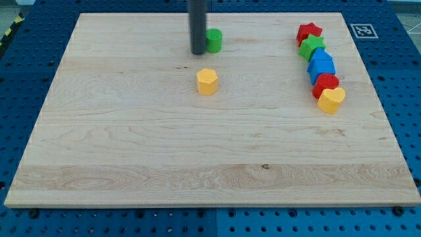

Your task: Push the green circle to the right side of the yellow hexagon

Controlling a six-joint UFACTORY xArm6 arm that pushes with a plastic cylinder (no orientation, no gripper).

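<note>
Camera view, board: a pale wooden board (131,145) fills most of the frame, lying on a blue perforated table (20,66).
Rod: the dark rod (198,20) comes down from the view's top, upright.
Tip: my tip (198,52) rests on the board just to the view's left of the green circle, touching it or nearly so; I cannot tell which.
Pincer: none fitted; the rod is bare and has hold of nothing.
Right-hand column: five or six blocks run in a close line near the view's right edge, from top to bottom: red star (309,32), green star (312,47), blue blocks (321,66) of unclear shape, red block (325,83), yellow heart (331,99).
Yellow hexagon: (206,81) alone near the board's middle, below my tip.
Green circle: (214,40) above the yellow hexagon and slightly to its right, apart from it.
</note>
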